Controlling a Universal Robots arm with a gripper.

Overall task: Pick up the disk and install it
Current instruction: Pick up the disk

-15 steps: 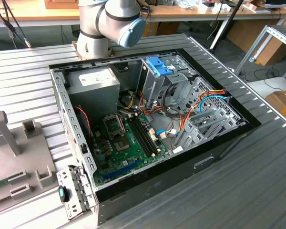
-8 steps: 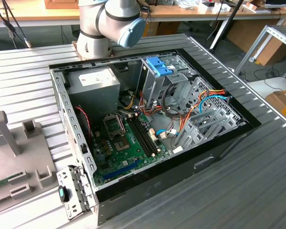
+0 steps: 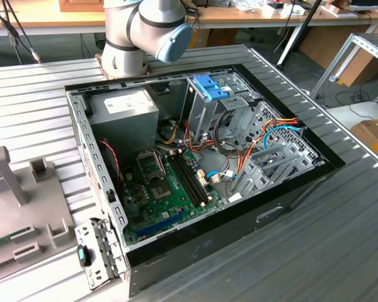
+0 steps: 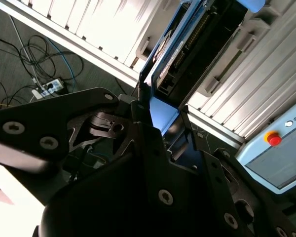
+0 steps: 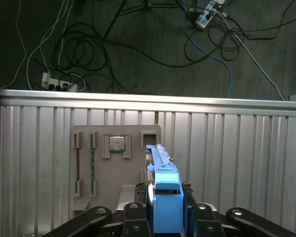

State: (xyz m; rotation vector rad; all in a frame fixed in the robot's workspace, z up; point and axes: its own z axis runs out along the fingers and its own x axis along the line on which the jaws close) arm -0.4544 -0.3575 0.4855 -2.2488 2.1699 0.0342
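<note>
1. Two fingers (image 5: pixel 139 217) of the gripper (image 5: pixel 166 217) are clamped on the blue carrier end of the disk (image 5: pixel 160 163).
2. In the first wrist view, the disk stands on edge over a grey holder tray (image 5: pixel 89 168) on the ribbed metal table (image 5: pixel 237 163).
3. An open computer case (image 3: pixel 239 220) lies in the exterior view.

I see the open computer case (image 3: pixel 283 204) centred in the exterior view: green motherboard (image 3: pixel 167 189) at its lower left, grey power-supply box (image 3: pixel 123 108) upper left, blue bracket (image 3: pixel 209 87) atop the drive cage (image 3: pixel 205 119); a grey fixture tray (image 3: pixel 19 211) lies at the exterior view's left edge
</note>
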